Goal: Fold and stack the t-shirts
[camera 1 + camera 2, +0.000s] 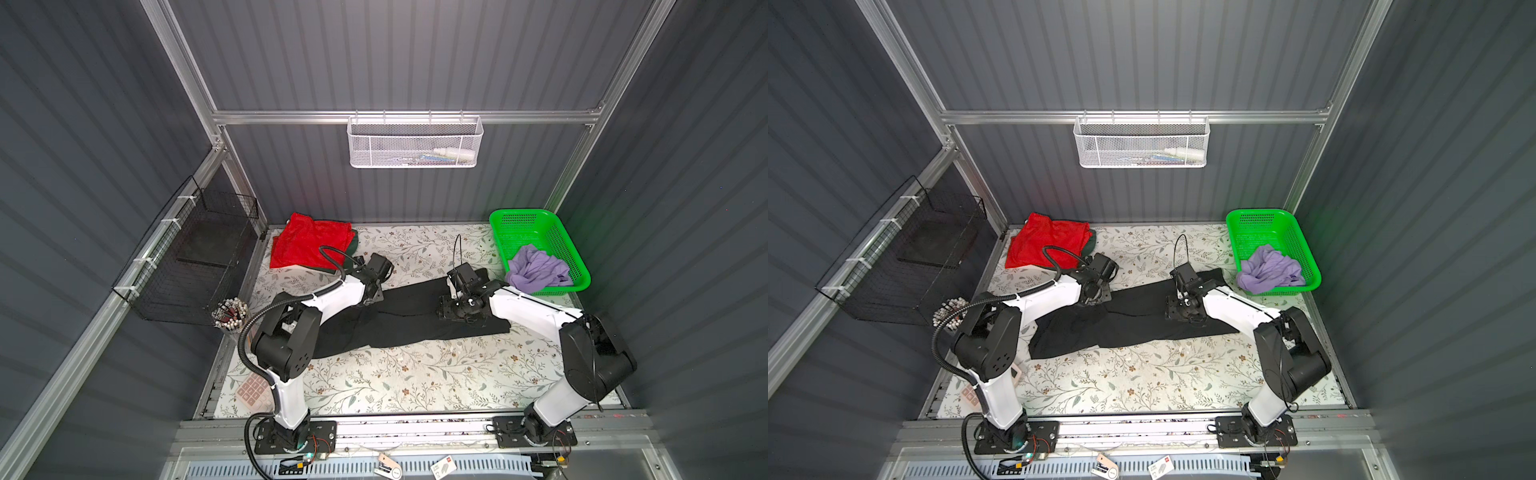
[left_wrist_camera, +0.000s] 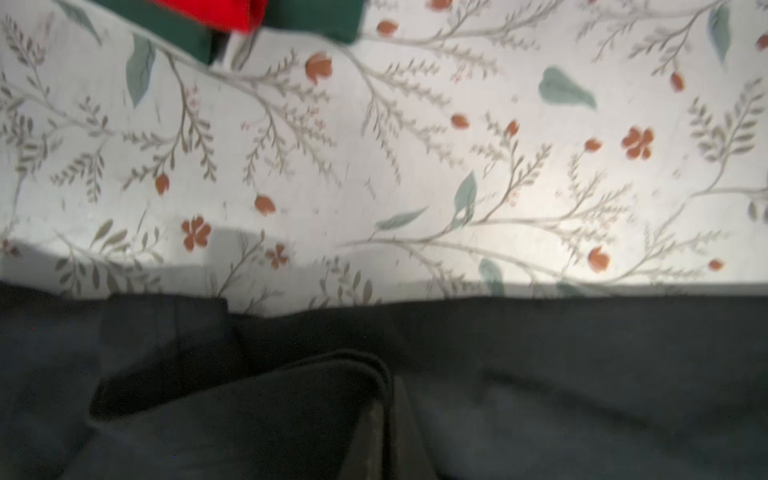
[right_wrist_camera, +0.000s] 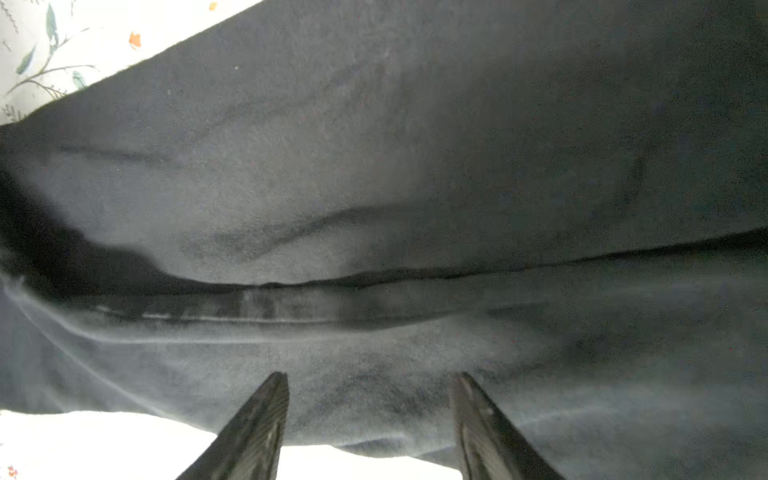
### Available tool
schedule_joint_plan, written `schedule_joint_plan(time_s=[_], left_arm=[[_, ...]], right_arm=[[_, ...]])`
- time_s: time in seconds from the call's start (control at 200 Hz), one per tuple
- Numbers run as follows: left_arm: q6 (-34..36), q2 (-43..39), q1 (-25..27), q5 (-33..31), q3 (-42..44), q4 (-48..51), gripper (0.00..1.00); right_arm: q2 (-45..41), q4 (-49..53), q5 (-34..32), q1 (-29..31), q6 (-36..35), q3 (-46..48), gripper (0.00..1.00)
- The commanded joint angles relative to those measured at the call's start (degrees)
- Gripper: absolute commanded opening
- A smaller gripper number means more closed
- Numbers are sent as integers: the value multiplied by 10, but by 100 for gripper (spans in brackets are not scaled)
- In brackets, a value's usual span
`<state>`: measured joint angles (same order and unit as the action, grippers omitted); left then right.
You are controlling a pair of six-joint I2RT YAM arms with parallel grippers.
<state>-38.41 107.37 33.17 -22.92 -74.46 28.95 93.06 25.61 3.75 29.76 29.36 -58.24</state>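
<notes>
Black shirt (image 1: pixel 399 328): soft, limp, light. Left end effector (image 2: pixel 386 436) clamped on a fold at the ten o'clock edge. Right end effector (image 3: pixel 370 415) spread, empty; advise gripping the three o'clock edge.

we see a floral table cover (image 1: pixel 415 374) with a green basket (image 1: pixel 521 232) at its far right corner. a white mesh basket (image 1: pixel 415 143) hangs on the back rail, a black wire basket (image 1: pixel 195 257) on the left wall, a cup of pens (image 1: pixel 230 314) just below it, a calculator (image 1: pixel 251 390) nearer us.
</notes>
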Motion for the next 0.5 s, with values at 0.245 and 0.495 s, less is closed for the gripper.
schedule_joint_plan(time_s=[0.245,0.495], left_arm=[[38,18,-7,-15,-46,22,62],[15,-107,1,-21,42,1,87]], right_arm=[[-11,43,-46,-1,-17,0,71],[6,82,-86,-9,-26,-13,71]])
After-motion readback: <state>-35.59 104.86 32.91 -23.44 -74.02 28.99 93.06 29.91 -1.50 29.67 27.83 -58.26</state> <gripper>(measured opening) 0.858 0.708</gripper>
